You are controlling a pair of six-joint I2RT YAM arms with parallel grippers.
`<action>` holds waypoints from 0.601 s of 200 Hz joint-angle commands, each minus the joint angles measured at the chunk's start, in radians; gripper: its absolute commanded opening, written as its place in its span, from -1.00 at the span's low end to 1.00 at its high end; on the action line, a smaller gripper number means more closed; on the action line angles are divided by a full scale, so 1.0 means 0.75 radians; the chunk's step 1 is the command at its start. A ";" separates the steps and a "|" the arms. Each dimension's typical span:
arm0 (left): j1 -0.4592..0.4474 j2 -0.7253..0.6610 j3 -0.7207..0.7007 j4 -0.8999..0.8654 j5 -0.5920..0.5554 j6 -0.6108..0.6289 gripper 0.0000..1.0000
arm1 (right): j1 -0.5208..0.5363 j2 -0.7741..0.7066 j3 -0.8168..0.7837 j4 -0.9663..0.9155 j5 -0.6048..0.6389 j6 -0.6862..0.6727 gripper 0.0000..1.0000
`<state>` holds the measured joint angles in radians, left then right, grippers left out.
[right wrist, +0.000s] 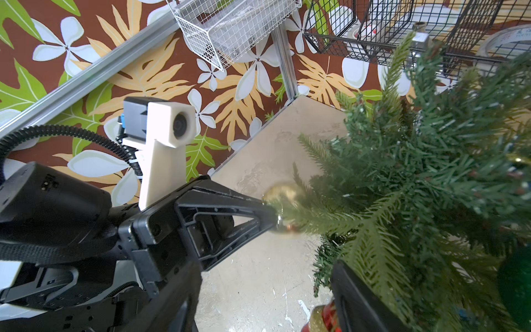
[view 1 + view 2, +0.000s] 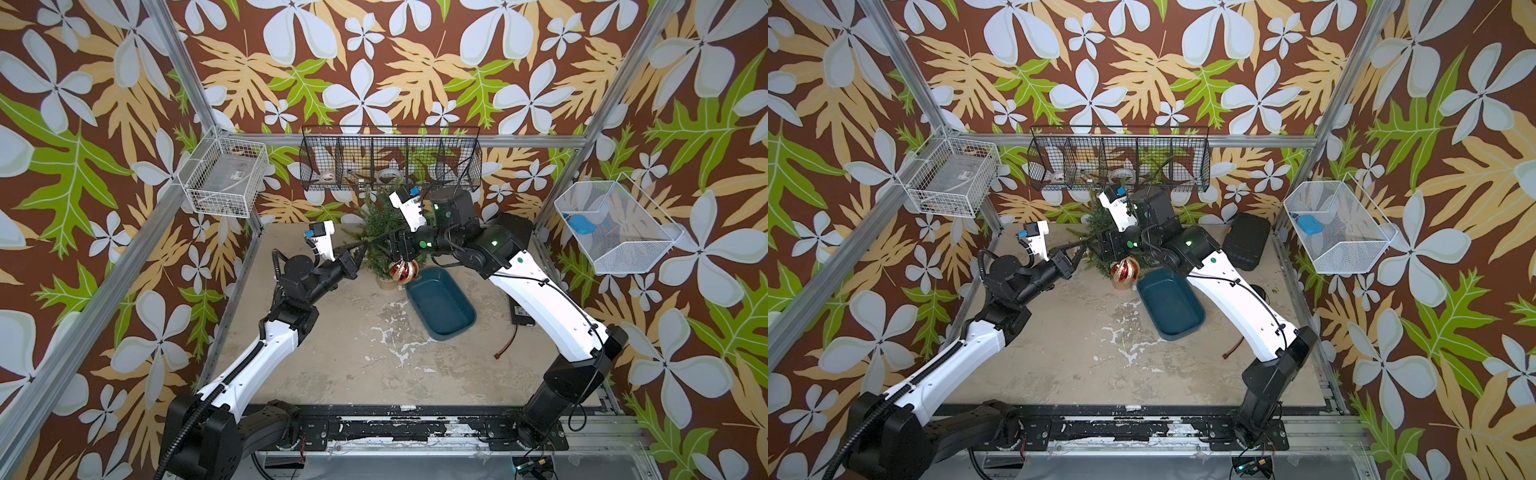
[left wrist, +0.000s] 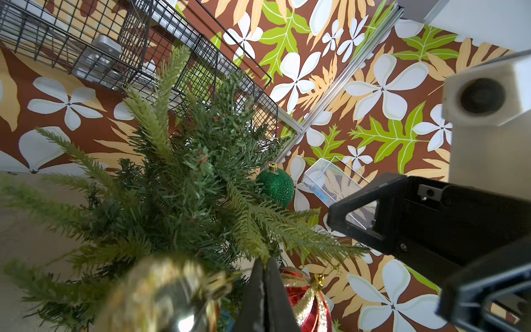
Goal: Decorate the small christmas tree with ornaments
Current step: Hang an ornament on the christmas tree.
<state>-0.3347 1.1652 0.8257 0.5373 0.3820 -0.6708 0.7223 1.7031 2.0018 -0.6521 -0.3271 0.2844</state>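
Left wrist view: left gripper (image 3: 264, 266) pinched shut on a branch tip of the small christmas tree (image 3: 186, 178).
Gold ball (image 3: 161, 296) and striped ball (image 3: 304, 299) sit just beside its fingers, one on each side. Green glitter ball (image 3: 275, 186) hangs higher, near the right gripper (image 3: 385, 258), whose jaws stand apart, empty.

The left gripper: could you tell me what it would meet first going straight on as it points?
The small christmas tree: the left gripper already has its tips at a branch end, with denser branches beyond. The gold ball hangs beside that line; depth is unclear.
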 commanded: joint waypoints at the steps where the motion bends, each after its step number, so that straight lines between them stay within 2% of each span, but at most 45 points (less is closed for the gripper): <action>1: -0.002 -0.012 0.010 -0.025 -0.004 0.027 -1.00 | 0.000 -0.048 -0.048 0.065 -0.006 0.021 0.47; 11: -0.002 -0.019 0.004 -0.033 -0.007 0.030 -0.99 | 0.000 -0.080 -0.085 0.086 -0.002 0.026 0.47; 19: -0.002 -0.027 -0.001 -0.041 -0.014 0.030 -0.89 | -0.001 -0.099 -0.114 0.101 -0.003 0.028 0.46; 62: -0.002 -0.069 -0.035 -0.064 -0.026 0.035 -0.61 | -0.003 -0.187 -0.227 0.138 0.022 0.040 0.45; 98: -0.002 -0.089 -0.058 -0.067 -0.033 0.029 -0.64 | -0.003 -0.223 -0.269 0.146 0.037 0.043 0.44; 120: -0.002 -0.106 -0.067 -0.079 -0.044 0.032 -0.43 | -0.002 -0.242 -0.298 0.155 0.045 0.046 0.44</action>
<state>-0.3359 1.0985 0.7815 0.4816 0.3656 -0.6529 0.7204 1.5364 1.7931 -0.5686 -0.3084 0.3107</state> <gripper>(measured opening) 0.254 0.718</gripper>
